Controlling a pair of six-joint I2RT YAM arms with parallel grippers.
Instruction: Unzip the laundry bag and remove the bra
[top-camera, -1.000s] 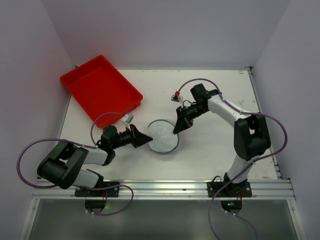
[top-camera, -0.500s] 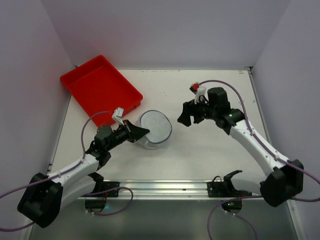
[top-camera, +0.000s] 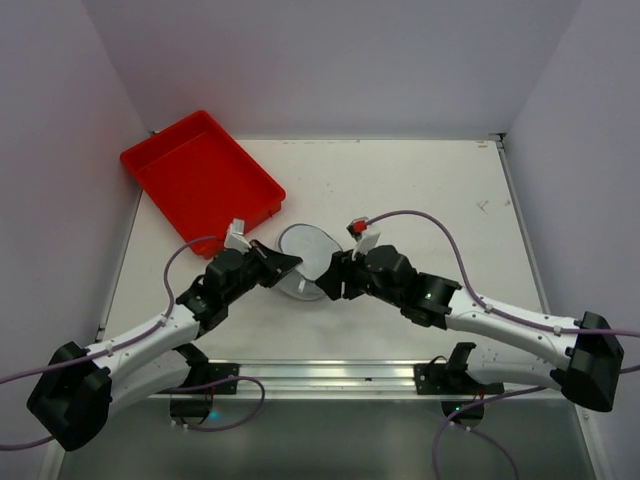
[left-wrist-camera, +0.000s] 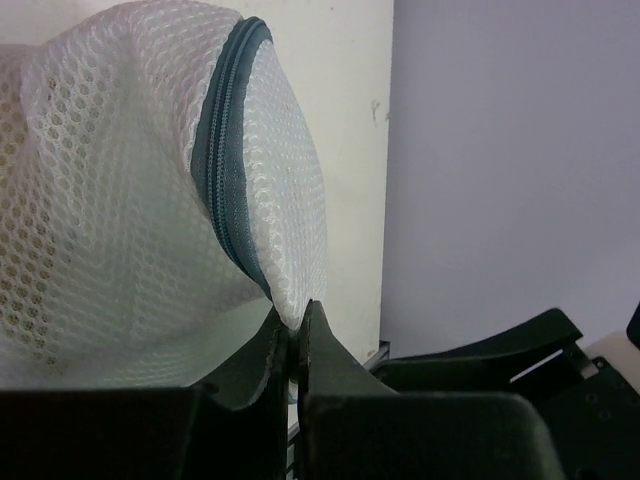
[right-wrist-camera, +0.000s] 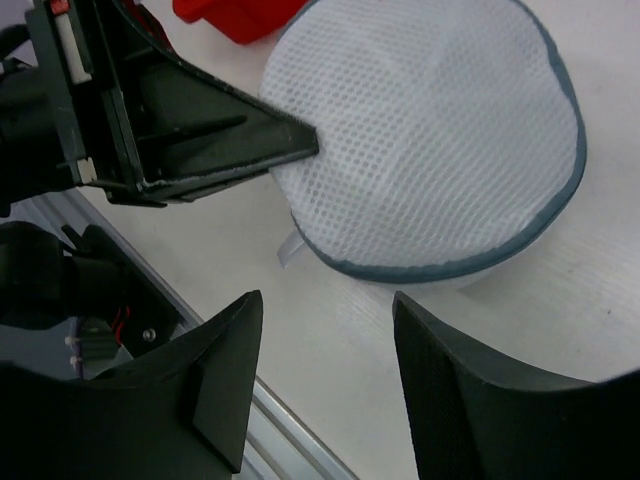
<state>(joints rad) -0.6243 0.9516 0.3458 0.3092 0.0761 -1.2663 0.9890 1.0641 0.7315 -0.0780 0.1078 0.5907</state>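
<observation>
- The laundry bag (top-camera: 308, 258) is found near the middle of the counter (top-camera: 420, 190), between the two hands, to the near right of the red tray (top-camera: 200, 175).
- From above, the bag is seen as an oval rather than a full circle, so it is tipped up on edge. Its long axis runs roughly from far to near, and its broad mesh face is turned towards the right.
- The left hand (top-camera: 288, 266) is pressed together on a fold of mesh at the bag's near-left rim.
- In the left wrist view, the fingertips (left-wrist-camera: 312, 335) are shown closed on the mesh just beside the dark zip (left-wrist-camera: 214, 160), which climbs from the pinch over the dome. This contact is hidden from above.
- The right hand (right-wrist-camera: 325, 370) is spread wide and held at the bag's near-right edge. In its own view, bare counter is seen between its fingers and the bag.
- In the right wrist view the zip is shown as a band ringing the bag's rim, closed along the part that is visible. A small pale tab (right-wrist-camera: 289, 250) is seen sticking out at the rim near the left hand's tips.
- What lies inside the bag cannot be made out through the mesh in any view.
</observation>
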